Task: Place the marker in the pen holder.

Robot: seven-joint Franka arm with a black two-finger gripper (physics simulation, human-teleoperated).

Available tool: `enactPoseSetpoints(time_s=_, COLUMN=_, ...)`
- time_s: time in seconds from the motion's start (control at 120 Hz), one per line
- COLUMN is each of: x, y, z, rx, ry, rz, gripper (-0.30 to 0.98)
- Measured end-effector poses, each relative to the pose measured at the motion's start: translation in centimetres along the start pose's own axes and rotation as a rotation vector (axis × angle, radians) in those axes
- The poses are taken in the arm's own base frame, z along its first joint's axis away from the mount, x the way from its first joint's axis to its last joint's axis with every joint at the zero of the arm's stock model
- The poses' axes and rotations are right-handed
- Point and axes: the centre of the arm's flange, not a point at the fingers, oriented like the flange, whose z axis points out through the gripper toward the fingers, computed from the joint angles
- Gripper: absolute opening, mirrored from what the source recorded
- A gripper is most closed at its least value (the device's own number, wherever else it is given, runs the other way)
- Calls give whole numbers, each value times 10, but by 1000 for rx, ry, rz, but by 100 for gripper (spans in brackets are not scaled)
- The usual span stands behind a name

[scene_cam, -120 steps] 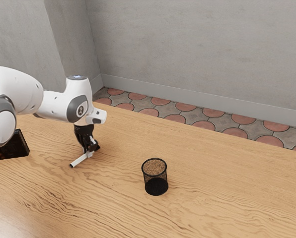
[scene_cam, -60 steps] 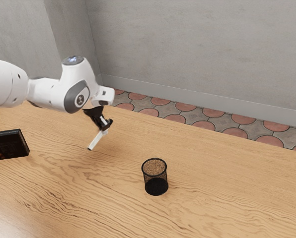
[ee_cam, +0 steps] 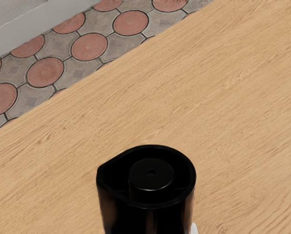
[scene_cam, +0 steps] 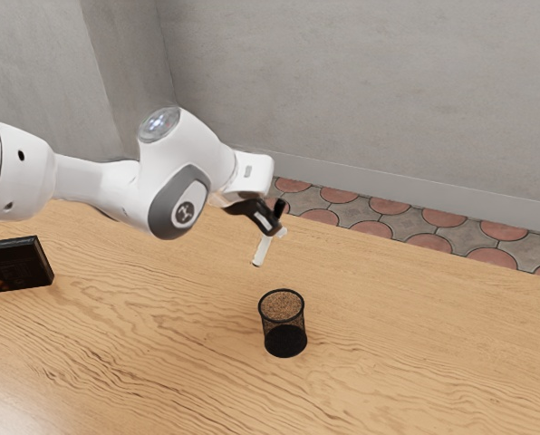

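My gripper (scene_cam: 274, 227) is raised over the table and tilted, shut on the marker (scene_cam: 262, 252) near its middle. The marker's white end slants downward, and its black end sticks up above the fingers. The pen holder (scene_cam: 285, 342), a black mesh cup, stands upright on the table, below the marker and slightly to the exterior view's right of its white tip, with a gap between them. In the wrist view the marker's black capped end (ee_cam: 151, 174) looms large at the lower edge.
A dark box-like object (scene_cam: 14, 265) lies at the exterior view's left. The wooden table (scene_cam: 415, 353) ends at its far edge, with floor tiles and a grey wall beyond.
My hand has risen from near the table and moved toward the exterior view's right, tilting as it carried the marker along. The pen holder has stayed in place.
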Motion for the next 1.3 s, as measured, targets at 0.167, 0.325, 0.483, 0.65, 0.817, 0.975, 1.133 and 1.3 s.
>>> enactPoseSetpoints(time_s=0.167, x=0, y=20, z=-1, rx=-14, ry=19, rz=21, gripper=-5)
enactPoseSetpoints(time_s=0.325, x=-19, y=51, z=-1, rx=-35, ry=17, rz=34, gripper=-4)
enactPoseSetpoints(time_s=0.483, x=-25, y=56, z=8, rx=-42, ry=24, rz=29, gripper=-4)
enactPoseSetpoints(time_s=0.65, x=-28, y=63, z=21, rx=-59, ry=24, rz=32, gripper=-1)
enactPoseSetpoints(time_s=0.817, x=-32, y=65, z=31, rx=-72, ry=14, rz=25, gripper=34)
enactPoseSetpoints(time_s=0.975, x=-11, y=37, z=21, rx=-82, ry=-23, rz=3, gripper=52)
enactPoseSetpoints(time_s=1.133, x=64, y=-114, z=-95, rx=-10, ry=-160, rz=-113, gripper=61)
enactPoseSetpoints(time_s=1.3, x=27, y=-189, z=-193, rx=56, ry=-371, rz=-307, gripper=65)
